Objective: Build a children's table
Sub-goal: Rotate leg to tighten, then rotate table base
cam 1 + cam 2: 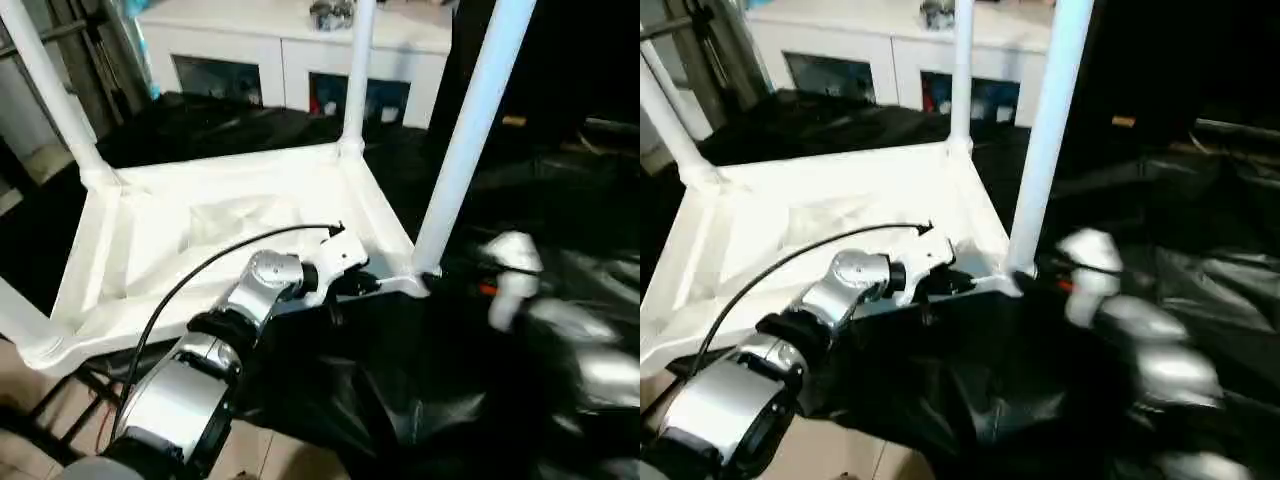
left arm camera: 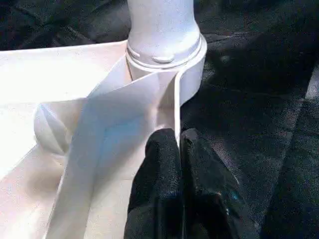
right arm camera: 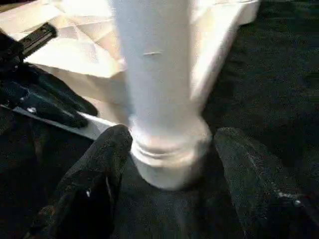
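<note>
**Table upside down, legs in – mind the near-right corner**

Going L to R: you've got the tabletop (image 1: 230, 240) lying underside up on the black sheet (image 1: 400, 400), w/ legs standing up from the corners – far-left leg (image 1: 45, 80), far-right leg (image 1: 358, 70), near-right leg (image 1: 470, 130). White cabinet (image 1: 290, 50) sits behind.

Your left gripper (image 2: 180, 149) is clenched on the tabletop's thin side rim, just beside the near-right socket (image 2: 192, 69). Your right gripper (image 3: 169, 144) is spread apart, one finger either side of the near-right leg's base, not clamped on it as far as the wrist view shows.

Handling, my guess: hollow plastic, so light, fairly stiff but smooth & slippery. Rim is thin – will flex if you lever on it. Take legs low, near the socket, not up high; long tubes tip easily
</note>
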You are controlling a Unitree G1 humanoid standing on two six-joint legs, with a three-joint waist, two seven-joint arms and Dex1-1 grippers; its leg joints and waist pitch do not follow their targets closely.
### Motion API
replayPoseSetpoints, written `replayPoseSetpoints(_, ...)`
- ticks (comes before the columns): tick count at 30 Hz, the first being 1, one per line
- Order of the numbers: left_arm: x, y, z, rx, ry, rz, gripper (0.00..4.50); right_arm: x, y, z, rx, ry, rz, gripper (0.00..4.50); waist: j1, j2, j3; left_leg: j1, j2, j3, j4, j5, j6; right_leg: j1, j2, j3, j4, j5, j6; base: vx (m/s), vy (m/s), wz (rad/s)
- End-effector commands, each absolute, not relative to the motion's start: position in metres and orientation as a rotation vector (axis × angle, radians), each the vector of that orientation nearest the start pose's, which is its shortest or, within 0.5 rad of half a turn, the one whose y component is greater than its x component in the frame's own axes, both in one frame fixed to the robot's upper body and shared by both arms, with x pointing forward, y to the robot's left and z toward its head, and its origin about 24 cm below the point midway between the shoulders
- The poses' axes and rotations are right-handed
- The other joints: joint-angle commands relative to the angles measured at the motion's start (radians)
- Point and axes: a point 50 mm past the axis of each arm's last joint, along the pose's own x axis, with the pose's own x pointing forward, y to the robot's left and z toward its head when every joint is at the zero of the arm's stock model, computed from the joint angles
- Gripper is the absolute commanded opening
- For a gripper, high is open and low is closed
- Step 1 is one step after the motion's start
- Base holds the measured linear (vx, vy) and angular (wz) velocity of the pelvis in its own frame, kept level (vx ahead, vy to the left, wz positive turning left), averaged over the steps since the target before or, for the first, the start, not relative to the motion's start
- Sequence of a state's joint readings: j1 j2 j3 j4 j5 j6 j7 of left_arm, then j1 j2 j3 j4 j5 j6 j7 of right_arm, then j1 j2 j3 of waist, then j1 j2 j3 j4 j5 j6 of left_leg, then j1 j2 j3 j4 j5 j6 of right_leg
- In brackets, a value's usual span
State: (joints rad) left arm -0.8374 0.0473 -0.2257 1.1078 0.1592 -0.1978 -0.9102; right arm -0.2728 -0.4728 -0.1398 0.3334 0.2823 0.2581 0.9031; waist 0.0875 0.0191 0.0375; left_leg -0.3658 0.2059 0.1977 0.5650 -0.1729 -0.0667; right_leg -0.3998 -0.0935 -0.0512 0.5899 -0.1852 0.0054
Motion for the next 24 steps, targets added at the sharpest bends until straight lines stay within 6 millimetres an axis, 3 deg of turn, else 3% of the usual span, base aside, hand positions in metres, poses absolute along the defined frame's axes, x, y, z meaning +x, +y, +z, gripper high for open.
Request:
replayPoseSetpoints(1,0.342,0.043,0.053,0.369,0.202,-1.254,0.00,0.286,-0.238,0.067,0.020,0.239,0.717,3.03,0.005,-0.034,-0.053,0.000,0.018,-0.005,-0.047,-0.169,0.120,0.050,-0.045,0.027,-0.074,-0.190,-0.199,0.000,0.000,0.00)
replayPoseSetpoints(2,0.342,0.043,0.053,0.358,0.200,-1.255,0.00,0.282,-0.240,0.073,0.044,0.236,0.748,3.03,0.006,-0.029,-0.052,0.000,0.017,-0.006,-0.047,-0.173,0.118,0.049,-0.045,0.026,-0.075,-0.208,-0.197,0.000,0.000,0.00)
replayPoseSetpoints(3,0.342,0.044,0.053,0.336,0.204,-1.261,0.28,0.277,-0.240,0.078,0.066,0.238,0.794,3.10,0.010,-0.031,-0.052,0.002,0.020,-0.005,-0.046,-0.183,0.117,0.048,-0.046,0.027,-0.077,-0.227,-0.190,0.000,0.000,0.00)
replayPoseSetpoints(4,0.342,0.046,0.054,0.329,0.203,-1.266,0.28,0.272,-0.236,0.082,0.090,0.248,0.853,3.10,0.016,-0.032,-0.053,0.000,0.021,-0.007,-0.047,-0.167,0.125,0.055,-0.044,0.027,-0.073,-0.195,-0.189,0.000,0.000,0.00)
replayPoseSetpoints(5,0.341,0.048,0.055,0.323,0.203,-1.273,0.28,0.268,-0.231,0.083,0.105,0.259,0.900,3.10,0.019,-0.026,-0.054,0.001,0.024,-0.008,-0.046,-0.159,0.129,0.053,-0.045,0.027,-0.070,-0.177,-0.196,0.000,0.000,0.00)
replayPoseSetpoints(6,0.342,0.051,0.058,0.310,0.200,-1.276,0.59,0.266,-0.222,0.083,0.111,0.272,0.950,3.12,0.019,-0.027,-0.054,-0.002,0.023,-0.007,-0.046,-0.155,0.132,0.052,-0.044,0.025,-0.068,-0.160,-0.206,0.000,0.000,0.00)
replayPoseSetpoints(9,0.346,0.063,0.068,0.267,0.195,-1.239,0.71,0.266,-0.199,0.077,0.115,0.286,1.015,3.12,0.014,-0.020,-0.056,-0.002,0.028,-0.008,-0.048,-0.157,0.111,0.047,-0.044,0.023,-0.059,-0.116,-0.238,0.000,0.000,0.00)
replayPoseSetpoints(13,0.343,0.087,0.072,0.258,0.260,-1.238,1.08,0.271,-0.181,0.068,0.110,0.287,1.015,3.12,0.008,-0.019,-0.053,-0.001,0.026,-0.010,-0.052,-0.169,0.082,0.045,-0.046,0.025,-0.059,-0.138,-0.242,0.000,0.000,0.00)
replayPoseSetpoints(17,0.322,0.131,0.072,0.242,0.414,-1.263,1.30,0.285,-0.163,0.058,0.086,0.262,0.927,3.12,-0.004,-0.012,-0.054,0.004,0.028,-0.011,-0.059,-0.165,0.052,0.043,-0.046,0.028,-0.055,-0.146,-0.243,0.000,0.000,0.00)
replayPoseSetpoints(18,0.321,0.133,0.072,0.241,0.420,-1.264,1.30,0.285,-0.163,0.058,0.085,0.259,0.923,3.12,-0.006,-0.012,-0.056,0.004,0.029,-0.012,-0.059,-0.156,0.043,0.042,-0.048,0.029,-0.048,-0.129,-0.246,0.000,0.000,0.00)
replayPoseSetpoints(20,0.305,0.152,0.075,0.216,0.471,-1.269,1.49,0.290,-0.155,0.057,0.093,0.233,0.901,3.12,-0.006,-0.008,-0.054,0.011,0.028,-0.008,-0.057,-0.155,0.041,0.036,-0.041,0.030,-0.050,-0.104,-0.251,0.000,0.000,0.00)
replayPoseSetpoints(21,0.305,0.152,0.075,0.216,0.471,-1.269,1.49,0.290,-0.155,0.057,0.093,0.233,0.901,3.12,-0.008,-0.005,-0.054,0.007,0.026,-0.006,-0.059,-0.152,0.040,0.037,-0.036,0.030,-0.047,-0.084,-0.256,0.000,0.000,0.00)
replayPoseSetpoints(22,0.287,0.174,0.080,0.179,0.508,-1.241,1.67,0.293,-0.143,0.056,0.128,0.219,0.915,3.12,-0.004,-0.008,-0.056,0.011,0.029,-0.008,-0.058,-0.153,0.038,0.039,-0.039,0.030,-0.041,-0.069,-0.261,0.000,0.000,0.00)
replayPoseSetpoints(24,0.276,0.189,0.084,0.174,0.536,-1.203,1.77,0.295,-0.132,0.054,0.148,0.218,0.926,3.12,-0.011,-0.008,-0.053,0.006,0.026,-0.007,-0.061,-0.149,0.038,0.038,-0.034,0.028,-0.038,-0.056,-0.262,0.000,0.000,0.00)
